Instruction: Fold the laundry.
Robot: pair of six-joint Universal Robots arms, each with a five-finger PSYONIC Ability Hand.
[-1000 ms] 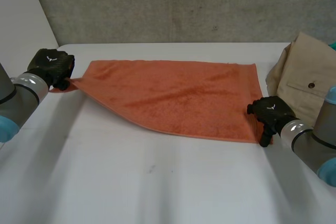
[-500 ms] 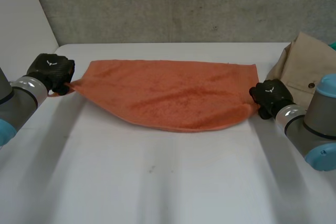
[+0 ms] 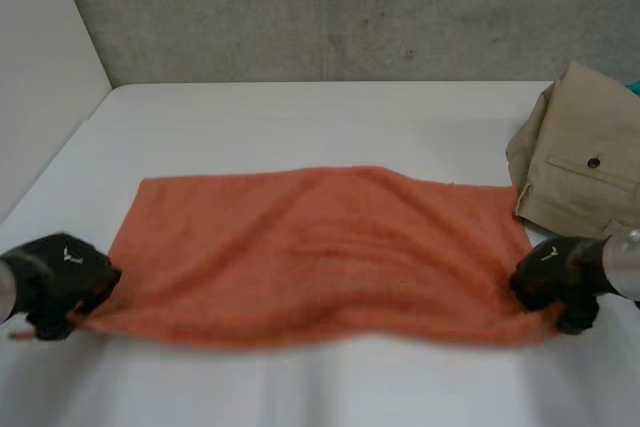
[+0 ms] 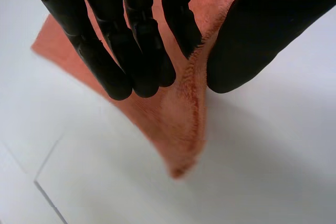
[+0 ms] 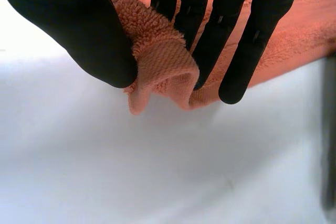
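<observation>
1. Towel (image 3: 320, 252): the orange cloth lies spread across the white table (image 3: 300, 117), close to the robot's side, with its near edge strung between the two hands.
2. The left hand (image 4: 131, 35) pinches the near left corner between straight fingers and thumb. The right hand (image 5: 79, 19) grasps the near right corner the same way, with a bunched fold of terry caught between thumb and fingers.
3. A tan garment (image 3: 585, 152) lies at the far right, just beside the towel's far right corner.
4. Step in hand, as I judge it: the towel is being drawn out flat and square before a fold is made.
5. The next move probably calls for both hands to lift their corners together and carry them evenly over to the far edge, keeping the near edge taut so the halves line up.
6. Against a second ago, the towel sits much nearer the robot and looks squarer. Both hands have come from the table's mid sides down to the near edge, and the slanted left flank is gone.
</observation>
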